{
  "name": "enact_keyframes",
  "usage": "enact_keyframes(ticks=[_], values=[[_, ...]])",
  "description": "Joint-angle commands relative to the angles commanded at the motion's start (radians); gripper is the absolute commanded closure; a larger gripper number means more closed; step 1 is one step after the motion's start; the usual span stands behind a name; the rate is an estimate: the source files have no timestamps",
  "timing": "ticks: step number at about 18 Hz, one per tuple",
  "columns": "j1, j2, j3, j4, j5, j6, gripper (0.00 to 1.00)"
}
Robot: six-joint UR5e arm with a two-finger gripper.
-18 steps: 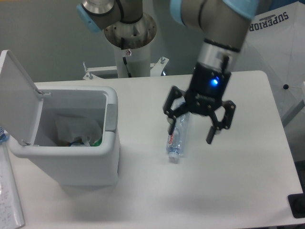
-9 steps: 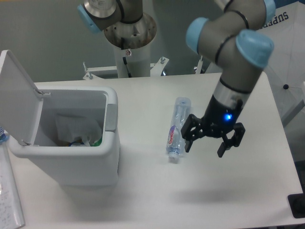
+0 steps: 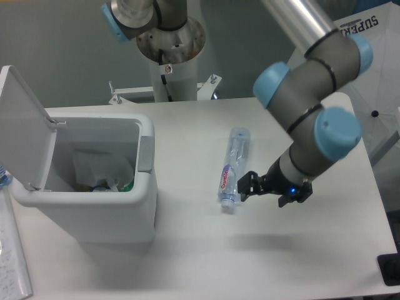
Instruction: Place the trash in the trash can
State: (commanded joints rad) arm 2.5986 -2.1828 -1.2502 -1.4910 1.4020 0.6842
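The slim clear bottle (image 3: 232, 167) with a pink-and-blue label lies on the white table, cap end toward the front. My gripper (image 3: 267, 191) hangs well above the table, just right of the bottle's cap end, pointing nearly straight down. It is open, holding nothing and not touching the bottle. The white trash can (image 3: 145, 187) stands at the left with its lid (image 3: 22, 125) swung up. A clear pouch (image 3: 94, 167) with green print lies inside it.
The robot's base column (image 3: 170, 44) rises behind the table. A sheet of paper (image 3: 12, 265) lies at the front left edge. A white cloth with lettering (image 3: 369, 44) hangs at the right, and a black object (image 3: 389, 270) sits at the front right corner.
The gripper has dropped from above the bottle to a lower spot on its right side, turning to point nearly straight down as it went. The bottle and the trash can have not moved.
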Motion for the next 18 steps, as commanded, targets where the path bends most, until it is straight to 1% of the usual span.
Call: enact_keyframes(ticks=[6, 13, 18], values=[[-0.002, -0.009, 0.000, -0.021, 0.028, -0.002, 0.00], [-0.005, -0.017, 0.002, -0.031, 0.029, -0.005, 0.00], [-0.014, -0.029, 0.002, -0.032, 0.058, -0.014, 0.00]])
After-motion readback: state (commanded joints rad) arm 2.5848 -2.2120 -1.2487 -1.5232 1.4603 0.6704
